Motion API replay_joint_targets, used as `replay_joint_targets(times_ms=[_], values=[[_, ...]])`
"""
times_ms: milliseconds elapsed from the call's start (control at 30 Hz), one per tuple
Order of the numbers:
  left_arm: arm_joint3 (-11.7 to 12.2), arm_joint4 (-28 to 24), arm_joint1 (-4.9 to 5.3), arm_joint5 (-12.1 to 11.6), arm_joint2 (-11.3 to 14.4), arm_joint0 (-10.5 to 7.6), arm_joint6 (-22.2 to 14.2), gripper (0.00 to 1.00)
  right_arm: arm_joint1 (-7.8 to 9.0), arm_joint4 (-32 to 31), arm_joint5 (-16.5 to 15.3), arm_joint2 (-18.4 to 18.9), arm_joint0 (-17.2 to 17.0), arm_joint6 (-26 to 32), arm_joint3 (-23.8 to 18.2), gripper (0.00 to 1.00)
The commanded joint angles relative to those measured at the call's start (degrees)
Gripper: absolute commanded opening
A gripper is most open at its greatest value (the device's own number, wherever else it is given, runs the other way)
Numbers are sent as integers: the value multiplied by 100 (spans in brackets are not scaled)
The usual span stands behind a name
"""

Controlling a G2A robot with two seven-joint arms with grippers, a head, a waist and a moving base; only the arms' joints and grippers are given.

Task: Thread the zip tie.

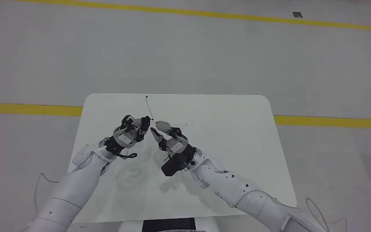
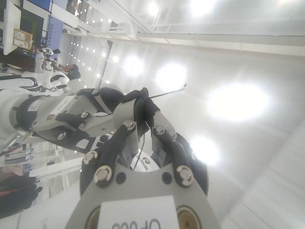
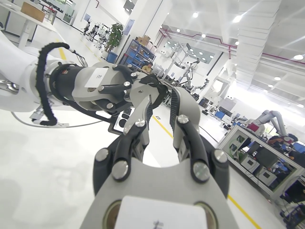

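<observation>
Clenched on a thin black plastic zip tie (image 2: 166, 92): fingers of the left gripper (image 2: 143, 110), raised above the white tabletop (image 1: 232, 116), free end sticking out past them. Just beside, right gripper (image 1: 156, 127), fingers released.

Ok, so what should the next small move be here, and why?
Probably ease the right gripper onto the free length of the zip tie and close it. Its fingers stand open right beside the tips of the left gripper, which is shut on the tie, with one thin end sticking out above the table. A second hold seems needed before threading.
</observation>
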Motion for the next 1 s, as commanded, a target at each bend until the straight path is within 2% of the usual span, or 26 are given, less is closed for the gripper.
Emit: replay_joint_targets(times_ms=[0,967], values=[[0,0,0,0,0,0,0,0,-12,0,0,4,3,15,7,16],[0,0,0,0,0,0,0,0,-147,0,0,30,83,138,110,15]])
